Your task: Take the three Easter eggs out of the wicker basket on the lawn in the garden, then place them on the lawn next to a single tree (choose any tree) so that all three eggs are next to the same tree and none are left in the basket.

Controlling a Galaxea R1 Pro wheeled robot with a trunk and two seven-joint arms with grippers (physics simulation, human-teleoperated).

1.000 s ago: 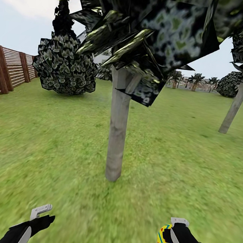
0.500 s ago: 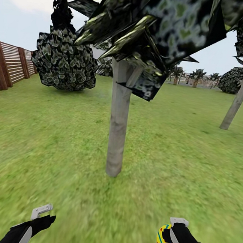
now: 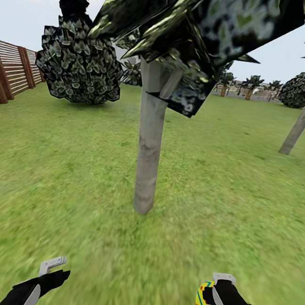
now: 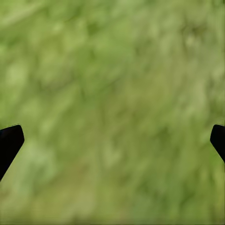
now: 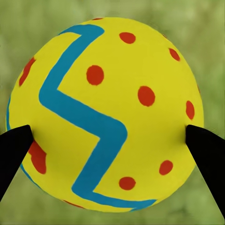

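Note:
A small tree (image 3: 147, 161) with a straight grey trunk and a blocky dark green crown stands on the lawn (image 3: 65, 171) just ahead of me. My right gripper (image 3: 211, 299) at the lower right of the head view is shut on a yellow Easter egg (image 3: 207, 304) with blue zigzag and red dots. In the right wrist view the egg (image 5: 105, 112) sits between the two black fingertips (image 5: 206, 150), over blurred grass. My left gripper (image 3: 50, 269) at the lower left is open, its fingertips (image 4: 10, 143) wide apart over bare grass. The wicker basket is out of view.
A brown slat fence (image 3: 7, 72) runs along the left. A dark round bush (image 3: 79, 68) stands at the back left. A leaning trunk (image 3: 300, 122) rises at the right. Open grass lies around the near trunk.
The whole picture has shifted: the tree trunk looms larger and its base sits higher, so the camera has moved closer. Both arms keep their pose, the egg still held.

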